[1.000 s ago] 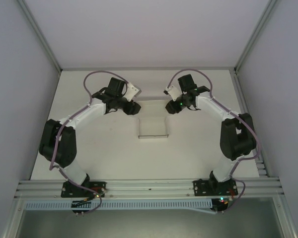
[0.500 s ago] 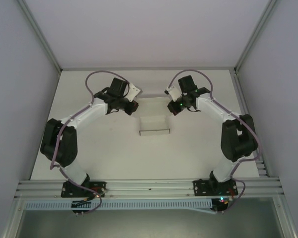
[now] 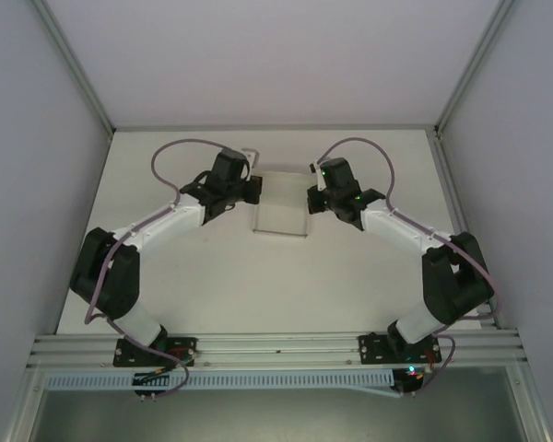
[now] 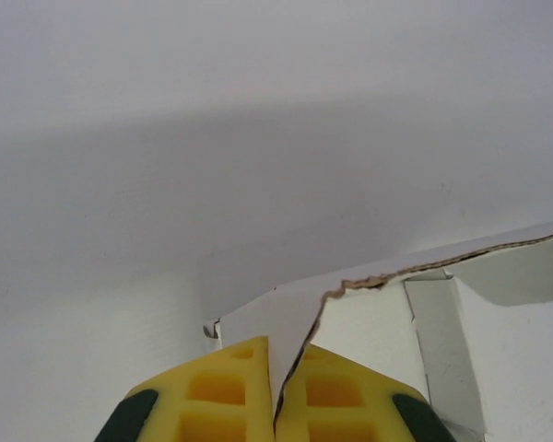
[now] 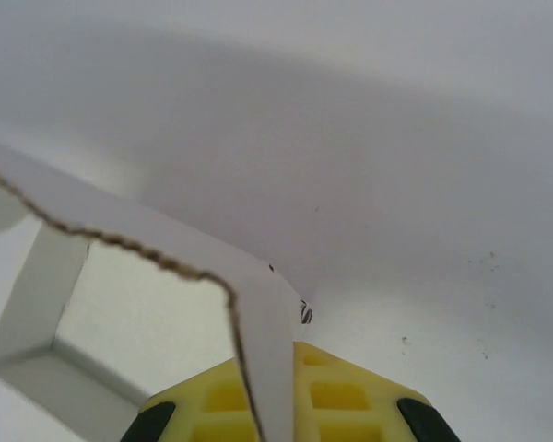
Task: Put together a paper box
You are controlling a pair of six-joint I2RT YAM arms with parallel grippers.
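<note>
Paper box (image 3: pixel 281 207) at upper centre looks half-formed, with left pincer (image 4: pixel 277 368) and right pincer (image 5: pixel 263 373) each clamped on a wall — closing seems left to do.

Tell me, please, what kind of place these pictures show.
Probably a robot test cell in a lab: a white table closed in by plain grey walls and aluminium rails, with two arms bolted at its near edge, the left gripper and the right gripper each shut on a paper box.

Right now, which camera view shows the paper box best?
The top external view: the whole paper box appears there, held between the left pincer and the right pincer. Each wrist view gives a close look at one pinched wall and part of the inside.
</note>
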